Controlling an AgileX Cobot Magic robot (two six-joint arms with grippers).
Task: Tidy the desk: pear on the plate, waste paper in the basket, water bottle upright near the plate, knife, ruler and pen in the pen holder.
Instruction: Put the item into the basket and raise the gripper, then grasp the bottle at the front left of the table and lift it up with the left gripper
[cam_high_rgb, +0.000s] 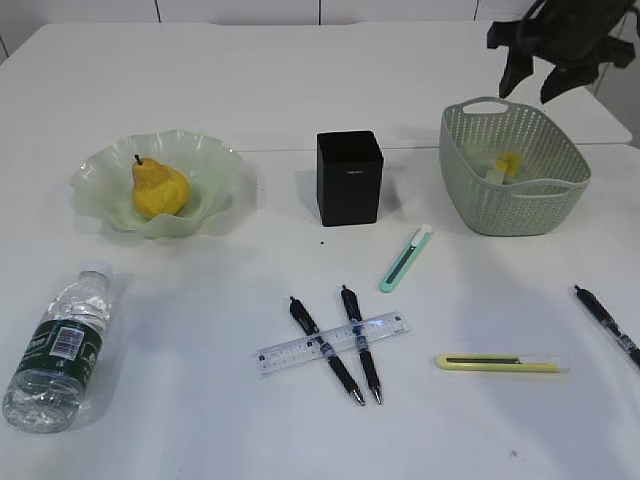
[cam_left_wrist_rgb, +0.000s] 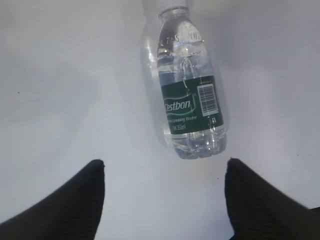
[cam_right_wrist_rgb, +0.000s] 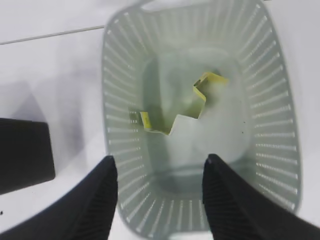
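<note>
right tool (cam_right_wrist_rgb: 159, 162) parted, empty, over basket (cam_right_wrist_rgb: 280, 165) | waste paper (cam_right_wrist_rgb: 200, 97) inside | left tool (cam_left_wrist_rgb: 165, 167) parted, empty, near water bottle (cam_left_wrist_rgb: 190, 100)

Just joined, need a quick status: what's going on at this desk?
Two-arm tidy-up in progress. The right hand hangs open over the basket, with the waste paper lying inside. The left hand is open above the water bottle, which lies on its side. The pear sits on the plate. The ruler, three pens and two knives are on the desk, not in the pen holder.
</note>
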